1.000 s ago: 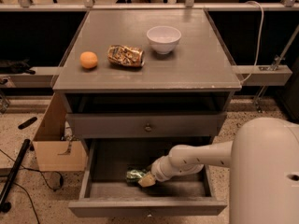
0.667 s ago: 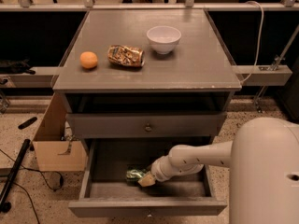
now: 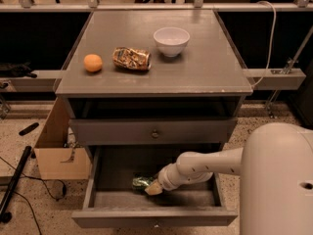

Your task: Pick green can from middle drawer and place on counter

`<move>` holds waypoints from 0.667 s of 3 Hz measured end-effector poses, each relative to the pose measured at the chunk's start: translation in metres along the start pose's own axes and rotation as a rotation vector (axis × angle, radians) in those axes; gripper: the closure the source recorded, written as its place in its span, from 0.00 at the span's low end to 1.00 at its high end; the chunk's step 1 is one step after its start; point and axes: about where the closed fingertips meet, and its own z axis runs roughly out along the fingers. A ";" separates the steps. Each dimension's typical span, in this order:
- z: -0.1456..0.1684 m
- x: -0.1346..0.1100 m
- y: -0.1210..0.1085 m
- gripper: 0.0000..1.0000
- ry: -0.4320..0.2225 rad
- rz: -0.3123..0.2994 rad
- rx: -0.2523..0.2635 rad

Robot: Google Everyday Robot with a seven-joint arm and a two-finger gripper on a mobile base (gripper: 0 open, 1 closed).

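The green can (image 3: 141, 182) lies on its side on the floor of the open middle drawer (image 3: 195, 198), left of centre. My gripper (image 3: 153, 189) reaches into the drawer from the right, at the end of the pale arm, and sits right against the can's right end. The arm's wrist hides part of the can. The counter (image 3: 205, 75) is the grey cabinet top above.
On the counter sit an orange (image 3: 93, 62), a crushed gold-brown can (image 3: 131, 58) and a white bowl (image 3: 171, 40). A shut drawer front with a dark knob (image 3: 154, 133) is above the open drawer. A cardboard box (image 3: 58, 151) stands left of the cabinet.
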 end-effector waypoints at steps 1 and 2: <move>-0.019 -0.003 0.001 1.00 0.019 0.001 0.004; -0.066 -0.009 0.008 1.00 0.035 -0.015 0.006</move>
